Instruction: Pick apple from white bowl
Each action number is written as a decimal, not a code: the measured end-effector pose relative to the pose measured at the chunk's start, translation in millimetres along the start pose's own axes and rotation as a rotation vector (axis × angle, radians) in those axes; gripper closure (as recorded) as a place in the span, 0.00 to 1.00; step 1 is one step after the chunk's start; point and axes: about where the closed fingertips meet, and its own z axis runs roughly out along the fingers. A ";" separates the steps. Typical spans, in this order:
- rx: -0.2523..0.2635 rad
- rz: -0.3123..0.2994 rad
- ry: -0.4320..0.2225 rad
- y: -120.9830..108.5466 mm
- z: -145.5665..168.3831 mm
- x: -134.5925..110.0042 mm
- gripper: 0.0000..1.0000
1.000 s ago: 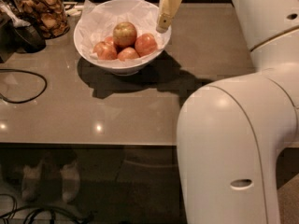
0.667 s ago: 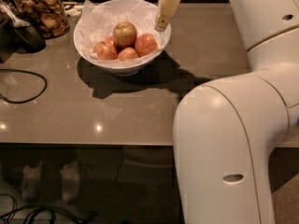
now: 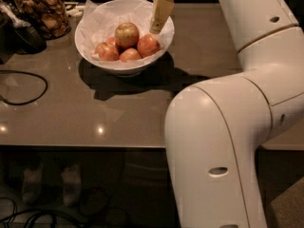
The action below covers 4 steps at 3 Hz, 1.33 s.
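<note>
One pale golden apple (image 3: pixel 127 34) sits topmost in the white bowl (image 3: pixel 124 68), resting on redder apples (image 3: pixel 148 45); the gripper (image 3: pixel 161 14) hangs above the bowl's rim, near the apple but apart; its state cannot be told; step judged: approach; next, centring over that apple, then descending.

No readable text, no labels, no numbers

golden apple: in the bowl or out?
In. The golden apple sits atop the redder apples inside the white bowl; the gripper hangs over the bowl's rim, apart from the apple.
</note>
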 end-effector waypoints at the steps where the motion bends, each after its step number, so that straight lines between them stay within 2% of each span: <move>1: -0.022 -0.026 -0.005 1.2 11.7 -11.3 0.26; 3: -0.051 -0.063 -0.015 1.6 31.3 -28.4 0.33; 4: -0.059 -0.075 -0.017 0.7 38.8 -33.4 0.33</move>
